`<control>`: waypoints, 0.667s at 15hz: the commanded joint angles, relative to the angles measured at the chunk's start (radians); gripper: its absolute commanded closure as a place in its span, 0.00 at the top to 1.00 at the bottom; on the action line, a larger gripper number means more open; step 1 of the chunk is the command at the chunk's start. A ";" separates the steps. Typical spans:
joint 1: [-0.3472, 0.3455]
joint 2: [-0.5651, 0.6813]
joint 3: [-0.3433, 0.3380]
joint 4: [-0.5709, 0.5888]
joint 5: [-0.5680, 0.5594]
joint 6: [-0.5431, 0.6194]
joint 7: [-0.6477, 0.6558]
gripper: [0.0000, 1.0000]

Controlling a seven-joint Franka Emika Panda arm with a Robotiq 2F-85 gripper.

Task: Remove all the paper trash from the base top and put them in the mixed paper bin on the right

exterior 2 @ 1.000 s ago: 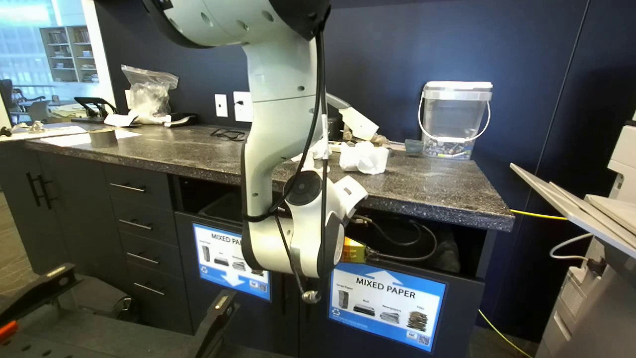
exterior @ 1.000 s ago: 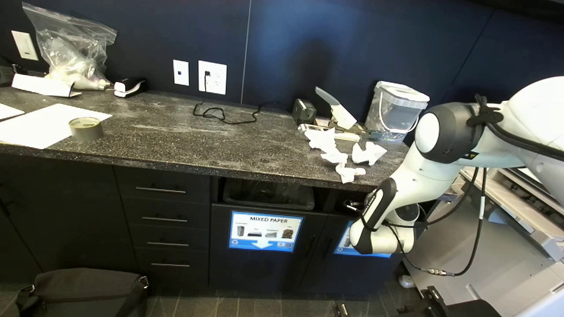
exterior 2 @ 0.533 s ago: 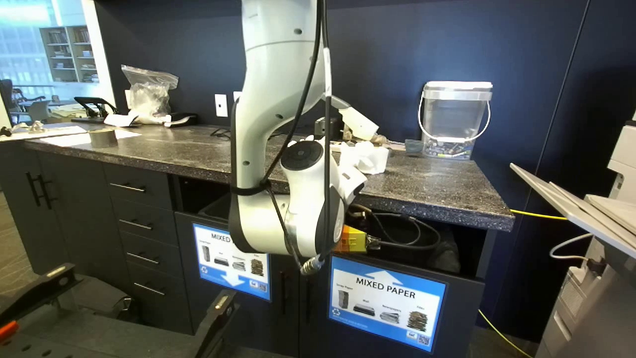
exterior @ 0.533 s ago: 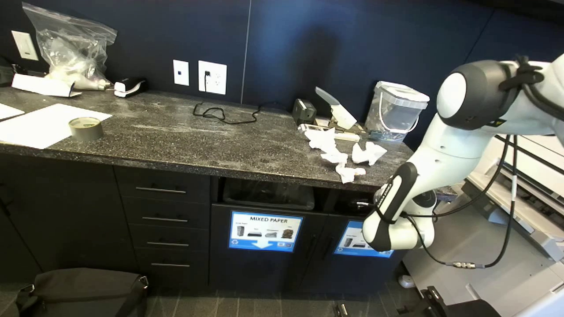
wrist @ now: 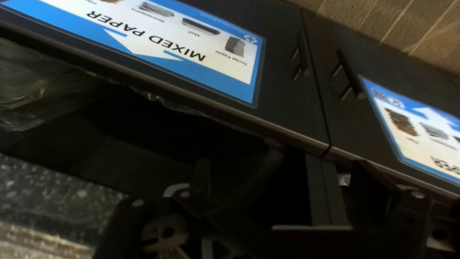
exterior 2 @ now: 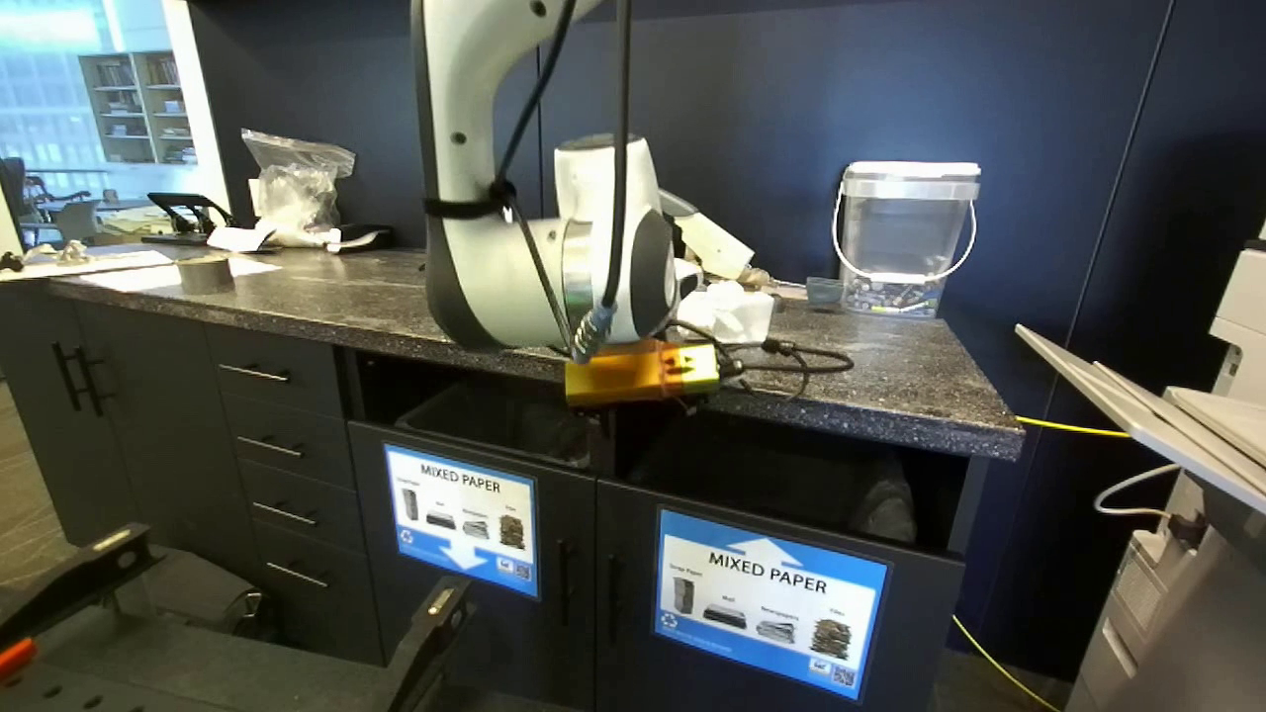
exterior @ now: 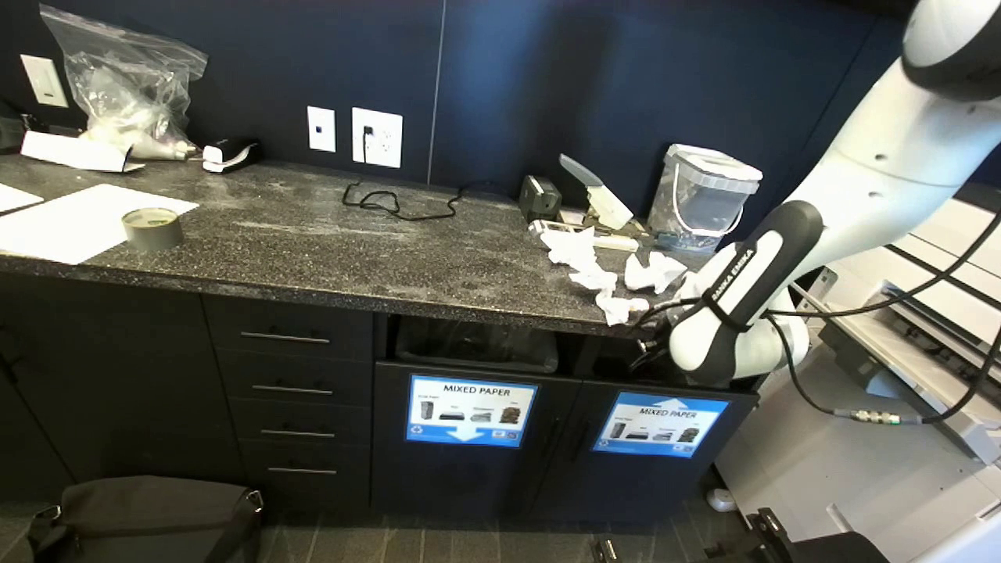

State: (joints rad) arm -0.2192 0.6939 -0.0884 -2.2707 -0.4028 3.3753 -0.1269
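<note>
In an exterior view, the camera looks from high, rather steeply down on the counter (exterior: 313, 242) and towards the dark wall (exterior: 500, 94). In an exterior view, the camera faces this wall almost level, with the arm (exterior 2: 485, 272) near to it at 11 o'clock. Both exterior views share the lidded bucket (exterior 2: 902, 227), at 2 o'clock. The wrist view looks from quite near, down along the cabinet front (wrist: 284, 97), so a MIXED PAPER sign (wrist: 187, 46) stands upside down at 11 o'clock and the floor (wrist: 406, 18) at 2 o'clock.
</note>
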 commanded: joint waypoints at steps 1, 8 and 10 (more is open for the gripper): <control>-0.105 -0.227 0.149 -0.088 -0.017 -0.277 -0.105 1.00; -0.147 -0.389 0.305 -0.027 0.262 -0.499 -0.394 1.00; -0.168 -0.390 0.350 -0.006 0.364 -0.488 -0.494 1.00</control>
State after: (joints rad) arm -0.3494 0.3228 0.2003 -2.3003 -0.1583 2.8936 -0.4858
